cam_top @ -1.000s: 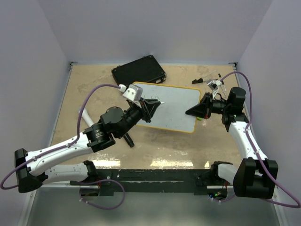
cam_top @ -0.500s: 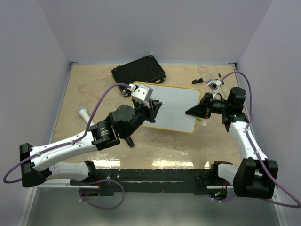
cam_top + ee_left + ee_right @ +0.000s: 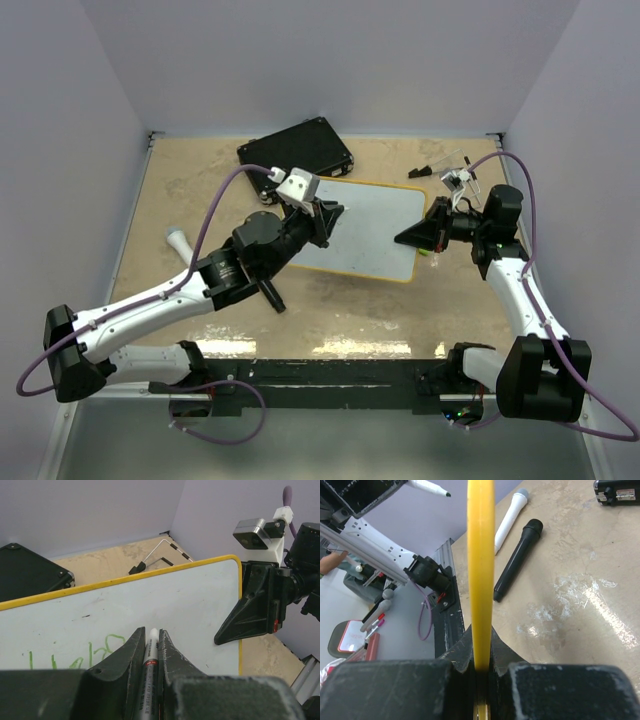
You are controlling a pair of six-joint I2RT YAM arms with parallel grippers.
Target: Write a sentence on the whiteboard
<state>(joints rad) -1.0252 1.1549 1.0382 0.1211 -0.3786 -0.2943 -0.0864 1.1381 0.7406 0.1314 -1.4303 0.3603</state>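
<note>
The whiteboard (image 3: 375, 228), white with a yellow rim, lies mid-table, tilted, with one side raised. My right gripper (image 3: 405, 238) is shut on its right edge; in the right wrist view the yellow rim (image 3: 480, 555) runs straight up from between the jaws of the right gripper (image 3: 481, 630). My left gripper (image 3: 151, 630) is shut on a white marker (image 3: 150, 652), its tip over the board's white face (image 3: 175, 595). Green strokes of the sentence (image 3: 102, 647) show just left of the tip. From above, the left gripper (image 3: 335, 212) is over the board's left half.
A black case (image 3: 296, 148) lies behind the board. A black microphone (image 3: 268, 293) and a white microphone (image 3: 178, 240) lie on the table at the left. Small black parts and a wire clip (image 3: 440, 168) sit at the back right. Walls close in three sides.
My left arm has shifted slightly away, carrying the marker. The right arm and the board have stayed still.
</note>
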